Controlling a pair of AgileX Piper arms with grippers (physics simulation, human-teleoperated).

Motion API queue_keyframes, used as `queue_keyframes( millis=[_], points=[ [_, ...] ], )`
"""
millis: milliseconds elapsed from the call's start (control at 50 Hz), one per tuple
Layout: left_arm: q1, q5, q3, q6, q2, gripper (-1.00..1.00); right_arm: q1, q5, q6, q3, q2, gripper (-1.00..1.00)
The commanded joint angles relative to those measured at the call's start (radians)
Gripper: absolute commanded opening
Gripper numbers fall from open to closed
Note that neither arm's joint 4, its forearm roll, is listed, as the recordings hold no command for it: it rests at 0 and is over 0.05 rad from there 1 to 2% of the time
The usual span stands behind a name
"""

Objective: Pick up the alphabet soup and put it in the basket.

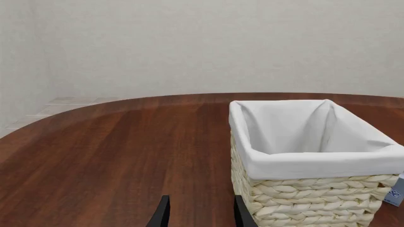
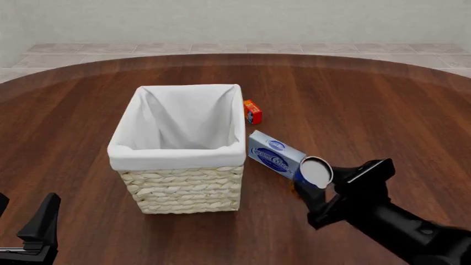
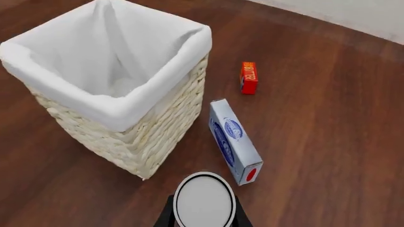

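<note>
— Dark wood table all round; what sits between the right gripper fingers?

— The alphabet soup, clamped at the frame's bottom edge — its label hidden, only the pale lid showing.

— And the front camera?

— Can lower right, beside the blue-and-white box, right of the basket. Left gripper cut off, jaws apart, empty.
</note>
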Motion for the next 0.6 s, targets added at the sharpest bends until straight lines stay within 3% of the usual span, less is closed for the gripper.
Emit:
queue_keyframes(
  millis=[20, 240, 460, 600],
  points=[
    [0.000, 0.000, 0.000, 0.000, 0.000, 1.00, 0.037, 0.125, 0.078, -0.065, -0.142, -1.00],
    [0.000, 0.000, 0.000, 0.000, 0.000, 1.00, 0.063, 0.194, 0.079, -0.154, -0.186, -1.00],
    [0.000, 0.000, 0.000, 0.000, 0.000, 1.00, 0.069, 0.195, 0.035, -0.267, -0.116, -1.00],
    [0.000, 0.000, 0.000, 0.000, 0.000, 1.00, 0.076, 0.187, 0.039, -0.333, -0.052, -1.00]
  ],
)
